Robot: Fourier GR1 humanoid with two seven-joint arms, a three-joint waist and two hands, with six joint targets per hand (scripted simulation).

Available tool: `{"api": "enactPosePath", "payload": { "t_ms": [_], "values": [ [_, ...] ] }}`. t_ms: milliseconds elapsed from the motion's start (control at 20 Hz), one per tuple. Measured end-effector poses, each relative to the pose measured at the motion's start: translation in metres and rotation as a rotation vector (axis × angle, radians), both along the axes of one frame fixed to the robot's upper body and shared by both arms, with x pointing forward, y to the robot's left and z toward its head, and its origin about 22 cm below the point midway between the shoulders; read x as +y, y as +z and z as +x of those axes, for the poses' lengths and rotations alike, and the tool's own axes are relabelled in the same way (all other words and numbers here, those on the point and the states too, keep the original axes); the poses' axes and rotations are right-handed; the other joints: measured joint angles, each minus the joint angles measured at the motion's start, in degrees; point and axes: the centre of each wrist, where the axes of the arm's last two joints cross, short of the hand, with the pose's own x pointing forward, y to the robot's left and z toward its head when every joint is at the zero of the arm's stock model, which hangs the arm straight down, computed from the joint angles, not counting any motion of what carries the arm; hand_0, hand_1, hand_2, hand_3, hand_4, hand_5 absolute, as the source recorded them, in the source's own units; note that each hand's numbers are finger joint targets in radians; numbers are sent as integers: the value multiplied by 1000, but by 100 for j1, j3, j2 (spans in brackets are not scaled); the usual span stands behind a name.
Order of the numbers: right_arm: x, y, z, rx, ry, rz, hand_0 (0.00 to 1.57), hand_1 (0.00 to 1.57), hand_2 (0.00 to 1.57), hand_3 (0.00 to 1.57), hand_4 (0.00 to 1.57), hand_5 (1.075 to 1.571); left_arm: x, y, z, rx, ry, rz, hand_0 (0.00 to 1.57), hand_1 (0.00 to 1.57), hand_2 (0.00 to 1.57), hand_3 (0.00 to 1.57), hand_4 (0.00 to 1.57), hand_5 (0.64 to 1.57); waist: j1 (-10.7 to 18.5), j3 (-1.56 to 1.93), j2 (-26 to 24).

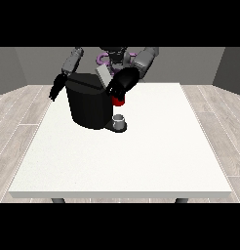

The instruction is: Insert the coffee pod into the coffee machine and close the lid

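One white desk (pixel 141 161) carries one black coffee machine (pixel 88 105) at its 11 o'clock, lid (pixel 103 74) tilted up. The hand at the view's right (pixel 121 85) sits over the machine's 3 o'clock side, above a red thing at the machine (pixel 118 101); whether its fingers are spread I cannot tell. One grey thing (pixel 119 118) stands upright on the machine's base. The hand at the view's left (pixel 56 88) hangs at 9 o'clock, holding nothing, fingers unclear

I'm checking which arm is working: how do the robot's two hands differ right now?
The hand at the view's right is raised against the front top of the black coffee machine, just above a red thing at the machine; the hand at the view's left hangs beside the machine's far edge, near nothing else. The first looks bunched, the second stretched downward. Both are black.
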Motion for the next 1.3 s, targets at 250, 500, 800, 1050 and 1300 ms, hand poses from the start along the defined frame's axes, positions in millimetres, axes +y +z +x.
{"api": "enactPosePath", "payload": {
  "t_ms": [250, 500, 800, 1050, 1300],
  "values": [
    [0, 6, 2, -6, 2, -6, 0, 0, 0, 0, 147, 1571, 3, 4, -1, -22, 22, 33, 0, 0, 587, 459, 0, 1571, -17, 3, 33],
    [2, 4, 0, 15, -1, -13, 0, 0, 0, 0, 83, 1571, 7, -2, 1, -9, 42, 33, 0, 0, 481, 381, 0, 1571, -21, -8, -61],
    [-9, -9, 1, 46, -31, 12, 0, 0, 0, 0, 0, 1571, 1, -9, 2, 32, 40, 34, 0, 0, 0, 151, 0, 1571, 221, -13, -239],
    [-28, -44, -10, 141, -86, 35, 0, 0, 0, 0, 0, 1571, -8, -52, 6, 143, 19, 11, 0, 0, 0, 0, 0, 1571, 640, -21, -812],
    [-45, -80, -32, 241, -128, 53, 0, 0, 0, 0, 0, 1571, -21, -112, 3, 266, -40, -88, 0, 0, 151, 0, 0, 1571, 1036, -26, -1517]
  ]
}}
